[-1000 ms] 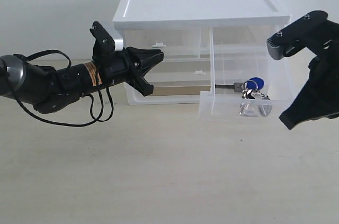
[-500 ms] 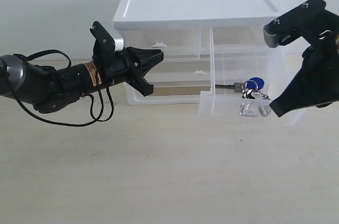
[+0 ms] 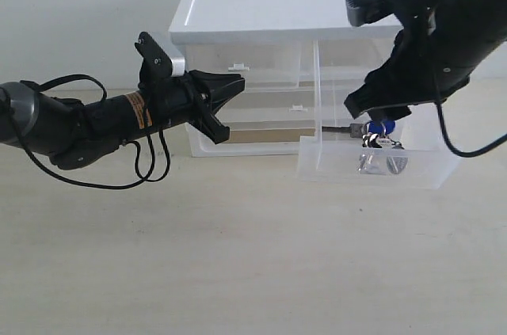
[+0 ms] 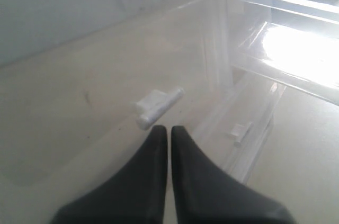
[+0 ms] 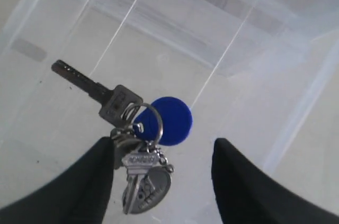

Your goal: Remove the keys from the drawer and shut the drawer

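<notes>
the keys (image 5: 121, 106) lie loose on the floor of the drawer (image 3: 333, 162), towards its front wall, with the blue fob uppermost and one dark key pointing at a side wall. the drawer stands pulled well out of the right upper slot of the white-topped cabinet (image 3: 301, 2), which leaves its open top free to reach into from above. the right gripper (image 5: 162, 147) hangs over the bunch with its fingers (image 5: 95, 181) spread wide, one on each side of the ring and fob. it touches nothing yet, as far as i can tell. that stance looks chosen so a straight drop and a squeeze would catch the bunch at its thickest part. the left gripper (image 4: 169, 131) has its jaws pressed together and holds nothing. it hovers just before the tab handle (image 4: 159, 105) of the left small drawer, clear of the other arm, and is likely waiting there. the cabinet sits by the back edge of the table (image 3: 238, 256). the keys are not yet lifted and the drawer not yet pushed home.
</notes>
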Controlling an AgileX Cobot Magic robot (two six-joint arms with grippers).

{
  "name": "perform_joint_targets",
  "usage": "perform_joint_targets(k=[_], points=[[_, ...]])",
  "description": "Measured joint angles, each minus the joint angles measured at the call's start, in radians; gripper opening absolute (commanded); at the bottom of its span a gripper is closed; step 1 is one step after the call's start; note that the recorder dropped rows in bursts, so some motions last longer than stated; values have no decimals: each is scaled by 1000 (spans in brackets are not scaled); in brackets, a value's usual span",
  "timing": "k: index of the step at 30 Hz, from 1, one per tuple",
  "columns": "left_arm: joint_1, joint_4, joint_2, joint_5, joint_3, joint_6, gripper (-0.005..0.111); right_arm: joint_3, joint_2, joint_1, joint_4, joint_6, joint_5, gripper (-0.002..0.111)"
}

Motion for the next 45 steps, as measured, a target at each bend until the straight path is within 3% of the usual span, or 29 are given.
perform_joint_targets(k=[33, 36, 40, 45], points=[[0, 2, -2, 2, -2, -6, 4, -45, 154, 0, 10, 72, -31, 50], [0, 2, -2, 2, -2, -6, 4, -47, 163, 0, 12, 72, -22, 37], [0, 2, -2, 2, -2, -6, 4, -47, 165, 0, 15, 59, -23, 0], [0, 2, -2, 2, -2, -6, 4, -49, 165, 2, 4, 9, -57, 0]])
